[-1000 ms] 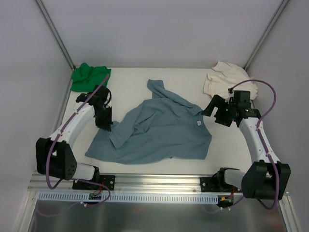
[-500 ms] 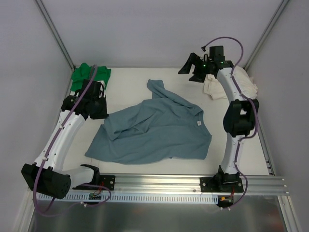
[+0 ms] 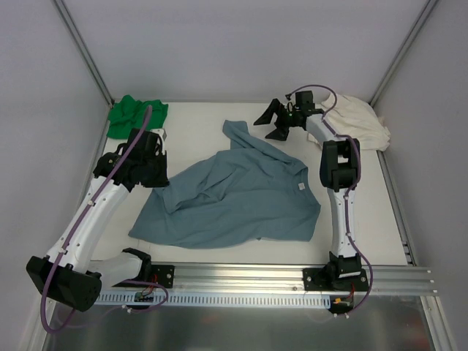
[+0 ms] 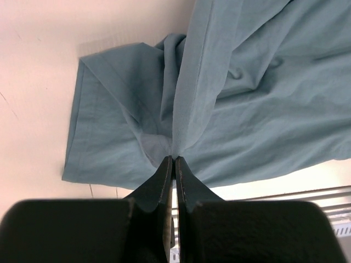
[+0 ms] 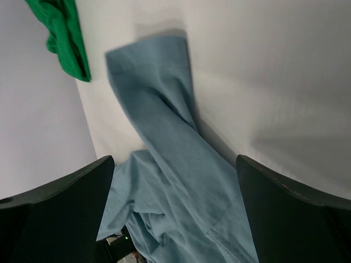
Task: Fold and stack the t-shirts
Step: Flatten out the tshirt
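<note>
The dusty blue-grey t-shirt (image 3: 241, 201) lies crumpled in the middle of the table, its small white tag (image 3: 300, 187) on the right side. My left gripper (image 3: 157, 179) is shut on a pinched fold at the shirt's left edge; the left wrist view shows the jaws (image 4: 175, 160) closed on blue cloth (image 4: 247, 109). My right gripper (image 3: 268, 126) hangs open over the table's back, just right of the shirt's upper sleeve (image 3: 238, 135). Between its spread fingers (image 5: 174, 159) the blue shirt (image 5: 164, 126) shows below, untouched. The green t-shirt (image 3: 135, 113) is bunched at the back left, the cream one (image 3: 358, 121) at the back right.
Grey walls and metal corner posts (image 3: 84, 51) close in the table at the back and sides. A slotted aluminium rail (image 3: 234, 281) with both arm bases runs along the near edge. The green t-shirt (image 5: 66, 38) sits against the wall in the right wrist view.
The right arm swung from the table's right side up to the back, then left toward the blue shirt's sleeve. The left gripper rose higher over the shirt's left side.
</note>
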Controlling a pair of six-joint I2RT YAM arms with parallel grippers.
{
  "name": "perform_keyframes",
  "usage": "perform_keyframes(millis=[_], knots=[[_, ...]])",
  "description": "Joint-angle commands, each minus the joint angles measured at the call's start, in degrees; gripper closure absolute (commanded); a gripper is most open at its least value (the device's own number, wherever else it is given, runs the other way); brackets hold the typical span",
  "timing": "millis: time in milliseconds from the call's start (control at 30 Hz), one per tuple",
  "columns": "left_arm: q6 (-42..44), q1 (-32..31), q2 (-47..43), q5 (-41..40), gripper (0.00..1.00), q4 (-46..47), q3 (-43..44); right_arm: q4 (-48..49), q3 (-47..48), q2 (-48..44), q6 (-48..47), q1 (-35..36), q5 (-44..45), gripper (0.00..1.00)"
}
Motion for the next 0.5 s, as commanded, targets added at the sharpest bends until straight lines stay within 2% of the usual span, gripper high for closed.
perform_keyframes(millis=[0,200,467], knots=[[-0.65,-0.39,-1.69,1.23,1.0,-0.45,-1.18,1.97,-8.53,-7.16,-1.88,1.29,0.02,0.0],[-1.61,-1.18,-3.89,1.76,1.0,-0.36,-2.59,5.31,-34.26,-21.75,-4.26,0.15,5.91,0.0],[-2.23,-1.8,-8.1,1.76,1.0,-2.29,-3.56,4.87,-58.29,-36.17,-6.46,-1.25,15.32,0.01]])
